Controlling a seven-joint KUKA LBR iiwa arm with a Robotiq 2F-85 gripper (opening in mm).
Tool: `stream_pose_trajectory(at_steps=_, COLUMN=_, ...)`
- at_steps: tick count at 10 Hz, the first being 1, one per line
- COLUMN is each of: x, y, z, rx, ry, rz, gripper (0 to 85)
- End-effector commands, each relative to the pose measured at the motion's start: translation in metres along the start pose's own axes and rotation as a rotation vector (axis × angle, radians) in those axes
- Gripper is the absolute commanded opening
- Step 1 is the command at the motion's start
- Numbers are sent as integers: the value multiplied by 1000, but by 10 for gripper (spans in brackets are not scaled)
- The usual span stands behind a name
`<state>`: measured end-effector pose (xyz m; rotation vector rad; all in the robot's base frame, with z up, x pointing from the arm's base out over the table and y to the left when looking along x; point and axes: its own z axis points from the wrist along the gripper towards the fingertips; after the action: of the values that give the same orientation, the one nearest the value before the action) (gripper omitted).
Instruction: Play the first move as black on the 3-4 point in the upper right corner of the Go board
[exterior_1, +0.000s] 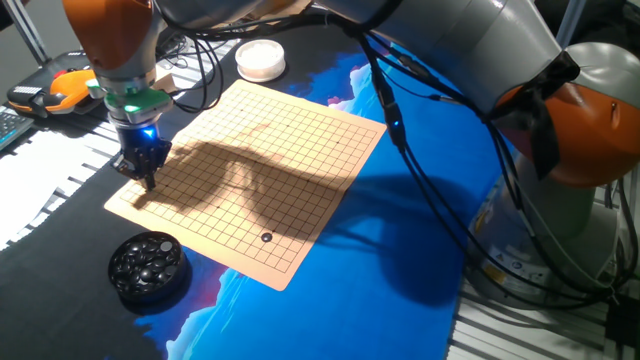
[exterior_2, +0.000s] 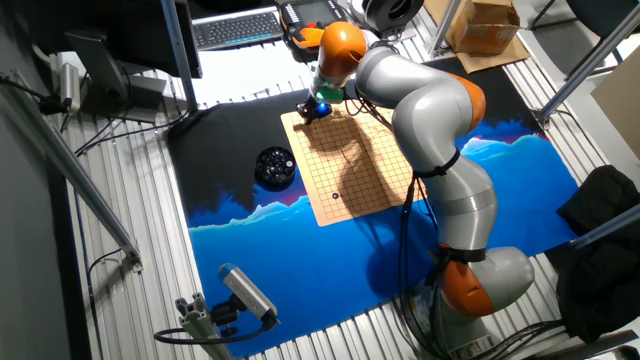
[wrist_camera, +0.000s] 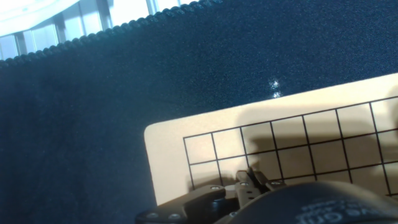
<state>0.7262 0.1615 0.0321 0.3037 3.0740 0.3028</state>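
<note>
A tan Go board (exterior_1: 280, 140) lies on the dark mat; it also shows as the board (exterior_2: 360, 165) in the other fixed view. One small black stone (exterior_1: 266, 237) rests on a grid point near the board's near corner, also visible as the stone (exterior_2: 335, 195). My gripper (exterior_1: 150, 183) hangs low over the board's left corner, far from that stone. In the hand view the gripper (wrist_camera: 250, 179) is over the grid just inside the board corner (wrist_camera: 165, 152). Its fingers are together and no stone shows between them.
A round black bowl of stones (exterior_1: 148, 266) sits on the mat just off the board's near-left edge, also seen as the bowl (exterior_2: 274, 166). A white bowl (exterior_1: 260, 58) stands beyond the far corner. Cables hang over the board's right side.
</note>
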Motion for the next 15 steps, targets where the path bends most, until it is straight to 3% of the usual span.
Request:
stream_pose_trajectory(at_steps=1, x=0, y=0, z=0, rx=-3, ry=2, rz=0, gripper=0)
stream_pose_trajectory(at_steps=9, x=2, y=6, z=-2, rx=-26, ry=31, rz=19, gripper=0)
stream_pose_trajectory(at_steps=15, x=4, y=9, z=0, rx=-15, ry=17, rz=24, gripper=0)
